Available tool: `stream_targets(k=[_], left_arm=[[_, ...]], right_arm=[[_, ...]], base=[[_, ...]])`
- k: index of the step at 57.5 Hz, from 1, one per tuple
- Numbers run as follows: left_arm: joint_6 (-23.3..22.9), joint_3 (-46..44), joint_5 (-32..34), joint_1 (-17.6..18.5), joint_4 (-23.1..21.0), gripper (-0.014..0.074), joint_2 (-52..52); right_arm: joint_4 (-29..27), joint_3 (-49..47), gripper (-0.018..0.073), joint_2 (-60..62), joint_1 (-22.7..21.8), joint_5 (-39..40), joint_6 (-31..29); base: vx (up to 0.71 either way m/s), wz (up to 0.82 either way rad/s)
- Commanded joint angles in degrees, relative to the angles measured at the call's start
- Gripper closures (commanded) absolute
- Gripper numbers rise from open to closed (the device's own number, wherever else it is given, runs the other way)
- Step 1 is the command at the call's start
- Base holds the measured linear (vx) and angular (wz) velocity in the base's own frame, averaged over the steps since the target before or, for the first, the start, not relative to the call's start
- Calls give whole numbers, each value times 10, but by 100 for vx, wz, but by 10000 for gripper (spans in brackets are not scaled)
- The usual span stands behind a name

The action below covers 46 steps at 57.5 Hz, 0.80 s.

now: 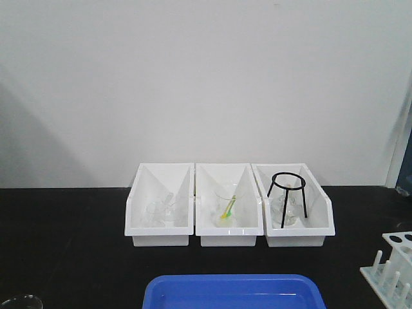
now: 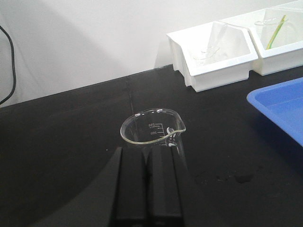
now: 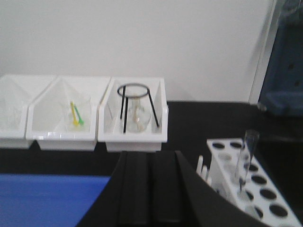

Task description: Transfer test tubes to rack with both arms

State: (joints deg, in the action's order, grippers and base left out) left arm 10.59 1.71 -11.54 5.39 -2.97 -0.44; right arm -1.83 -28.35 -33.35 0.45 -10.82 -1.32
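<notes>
Right wrist: clear test tube [image 3: 246,158] upright in rack [image 3: 258,189]

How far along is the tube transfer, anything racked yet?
Done: one thin clear glass test tube stands upright in the small white plastic rack; its other visible holes look empty. In hand: nothing visibly; both wrist views show closed black pincer fingers, the left in front of a wide clear glass beaker. Left: I can't pick out further tubes, so the remaining count is unclear.

Rack [image 1: 391,265]: cut off by right and bottom edges in front view; near holes blurred in right wrist view.
Beaker [image 2: 152,130]: lower part hidden behind left gripper.
Blue tray [image 1: 235,292]: near side cropped.
Left bin [image 1: 159,207] contents: indistinct clear glassware.
</notes>
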Motion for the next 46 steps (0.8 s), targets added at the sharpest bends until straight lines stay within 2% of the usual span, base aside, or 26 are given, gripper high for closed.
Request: stream_targets(k=[1, 10, 19, 22, 46], left_arm=[[-6, 15, 45, -2, -1, 617, -6], [-6, 15, 45, -2, -1, 617, -6], [-6, 15, 45, -2, -1, 617, -6], [-6, 15, 45, -2, -1, 617, -6], [-6, 15, 45, -2, -1, 617, -6]], right_arm=[[7, 66, 567, 63, 0, 54, -3], [40, 208, 567, 203, 0, 56, 46], [36, 306, 567, 330, 0, 61, 52], [35, 306, 567, 346, 0, 27, 48], [45, 307, 567, 344, 0, 38, 48]], base=[[0, 0], [0, 0], [0, 0], [0, 0], [0, 0]])
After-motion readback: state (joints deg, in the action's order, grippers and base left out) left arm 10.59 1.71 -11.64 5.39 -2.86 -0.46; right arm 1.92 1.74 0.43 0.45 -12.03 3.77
